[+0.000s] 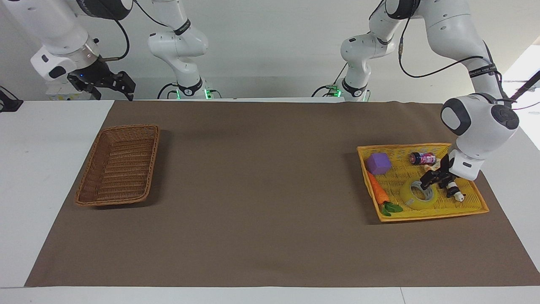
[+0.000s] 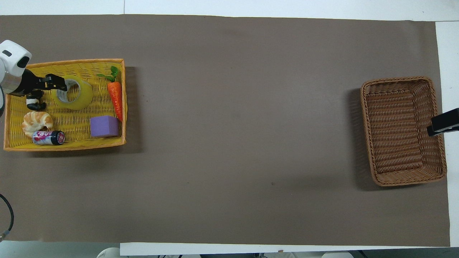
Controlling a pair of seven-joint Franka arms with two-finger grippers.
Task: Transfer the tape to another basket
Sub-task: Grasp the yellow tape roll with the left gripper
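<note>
The tape (image 1: 412, 199) lies flat in the yellow plastic tray (image 1: 426, 217) at the left arm's end of the table; it also shows in the overhead view (image 2: 81, 99). My left gripper (image 1: 433, 177) is open and low over the tape's rim, on its side toward the panda toy; in the overhead view (image 2: 57, 83) its tips reach the roll's edge. I cannot tell whether it touches. The brown wicker basket (image 1: 155, 145) stands empty at the right arm's end (image 2: 366, 118). My right gripper (image 1: 110, 85) waits open in the air at the basket's end of the table (image 2: 443, 123).
The yellow tray (image 2: 64, 147) also holds a purple cube (image 2: 104, 126), a carrot (image 2: 115, 95), a can (image 2: 48, 137), a croissant (image 2: 36, 122) and a small panda toy (image 2: 34, 104) right beside the left gripper. A brown mat (image 2: 233, 143) covers the table.
</note>
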